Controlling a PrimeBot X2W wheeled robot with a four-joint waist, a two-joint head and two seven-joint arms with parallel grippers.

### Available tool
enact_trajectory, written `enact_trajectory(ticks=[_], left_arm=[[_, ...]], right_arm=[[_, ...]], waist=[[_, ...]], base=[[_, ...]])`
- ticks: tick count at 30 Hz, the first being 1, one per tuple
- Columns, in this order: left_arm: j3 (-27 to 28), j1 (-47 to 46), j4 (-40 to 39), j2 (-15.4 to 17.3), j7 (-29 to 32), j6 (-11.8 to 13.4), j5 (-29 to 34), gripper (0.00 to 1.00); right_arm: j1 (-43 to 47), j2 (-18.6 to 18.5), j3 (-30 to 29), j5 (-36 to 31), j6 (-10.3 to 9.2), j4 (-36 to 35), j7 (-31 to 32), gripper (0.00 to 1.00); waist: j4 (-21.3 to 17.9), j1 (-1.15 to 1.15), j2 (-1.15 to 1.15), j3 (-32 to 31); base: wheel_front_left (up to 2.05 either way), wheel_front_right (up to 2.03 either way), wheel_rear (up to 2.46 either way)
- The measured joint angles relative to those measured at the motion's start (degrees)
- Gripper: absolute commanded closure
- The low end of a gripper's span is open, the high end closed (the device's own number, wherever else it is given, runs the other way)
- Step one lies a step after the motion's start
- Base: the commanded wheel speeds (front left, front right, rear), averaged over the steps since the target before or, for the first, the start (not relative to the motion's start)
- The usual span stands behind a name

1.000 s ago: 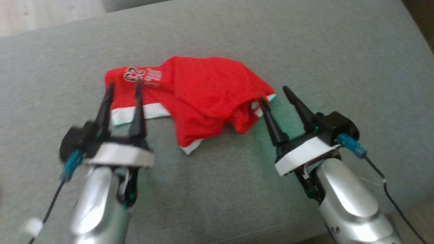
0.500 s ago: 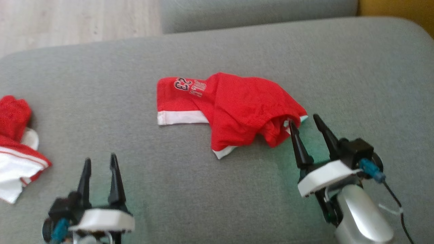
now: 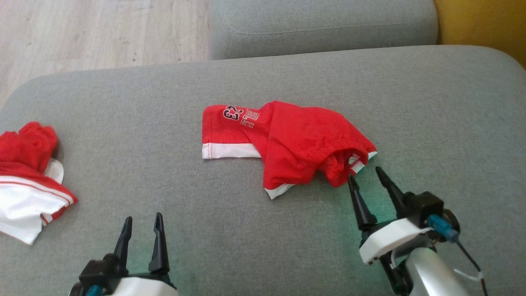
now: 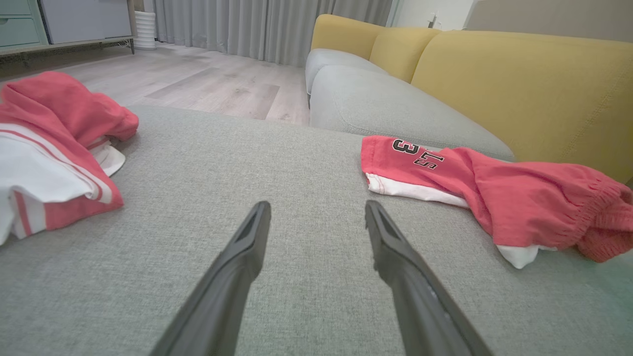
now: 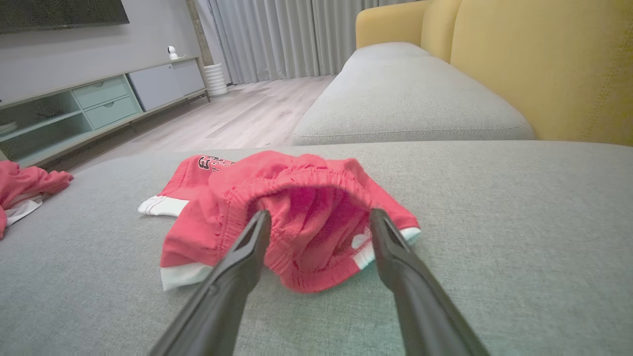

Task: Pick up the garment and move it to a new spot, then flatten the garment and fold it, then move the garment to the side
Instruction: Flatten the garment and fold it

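I'm working over a gray sofa seat (image 3: 123, 115), and the garment (image 3: 296, 144) lies crumpled near its middle, so I place everything from there. It is red with a white band along the hem and a black number and lettering at its left end. On every side of the garment there is bare cushion. The widest stretch runs left of it, toward a second red-and-white piece of clothing (image 3: 28, 181) heaped well apart at the seat's left edge. Beyond the garment the seat's rounded far edge drops to a wooden floor (image 3: 102, 33) on the left and meets another gray cushion (image 3: 320, 24) straight ahead. To the garment's right the seat runs clear up to a yellow backrest (image 3: 481, 24). The near side of the garment is open cushion too.

The right end effector (image 3: 364, 173) sits just beside the garment's near right corner, fingers spread wide and gripping nothing. In the right wrist view its tips (image 5: 320, 213) frame the gathered elastic opening of the garment (image 5: 296, 212); I cannot tell whether the left finger brushes the fabric.

The left end effector (image 3: 143, 216) is well apart from the garment, near and to its left, over bare cushion. Its fingers are fully spread and empty. Its wrist view shows them (image 4: 317, 204) above gray fabric, the garment (image 4: 494, 193) off to the right and the other clothing (image 4: 49, 148) to the left.
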Motion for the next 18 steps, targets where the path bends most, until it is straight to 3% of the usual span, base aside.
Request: enact_trajectory(ticks=[11,18], left_arm=[[-1.54,-0.31,-0.09,0.02,0.00,-0.04,-0.31,0.00],[-3.14,-3.05,-0.43,0.00,0.00,-0.07,-0.89,0.00]], right_arm=[[-0.48,0.03,10.33,3.34,0.00,4.49,0.00,0.00],[-7.40,0.18,13.81,6.09,0.00,9.70,0.00,0.00]], waist=[[0.52,0.00,0.00,1.43],[2.98,0.01,0.00,3.71]], base=[[0.00,0.00,0.00],[0.00,0.00,0.00]])
